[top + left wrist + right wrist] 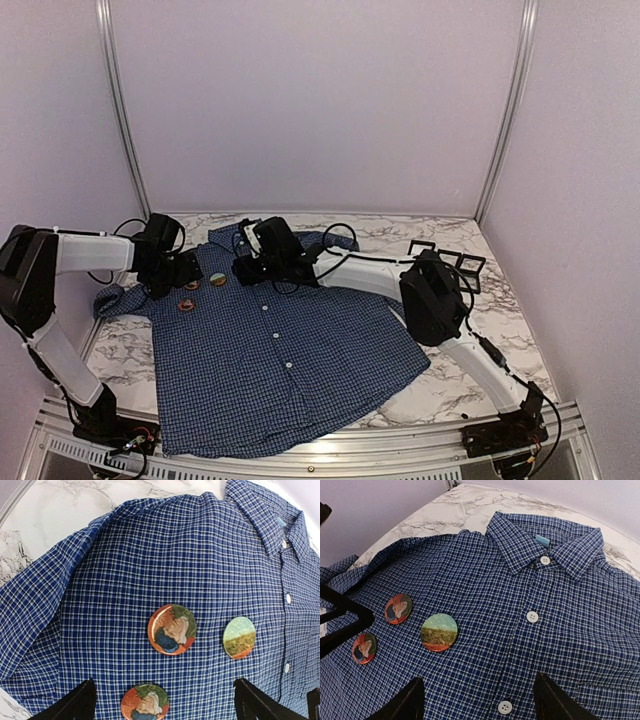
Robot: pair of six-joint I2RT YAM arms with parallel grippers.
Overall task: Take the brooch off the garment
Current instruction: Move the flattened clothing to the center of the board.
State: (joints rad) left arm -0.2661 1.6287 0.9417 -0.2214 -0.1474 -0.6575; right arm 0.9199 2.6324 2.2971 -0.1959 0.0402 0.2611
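Observation:
The garment (pixel 300 360), a dark blue checked shirt with white buttons, lies flat on the table with its collar to the far side. Three round brooches sit on its chest: a landscape brooch (pixel 439 632) (pixel 239 637) (pixel 217 279) and two orange portrait brooches (pixel 172 629) (pixel 145 703) (pixel 398 608) (pixel 364 648). My left gripper (pixel 164 692) (pixel 185 270) hovers open just above the portrait brooches, the lower one between its fingers. My right gripper (pixel 479 690) (pixel 245 270) is open over the button placket, right of the landscape brooch, holding nothing.
The marble table (pixel 470 380) shows around the shirt. A black wire frame (pixel 450 258) lies at the back right. Plain walls with metal rails close in the back and sides. Both arms reach in over the shirt's upper part, close together.

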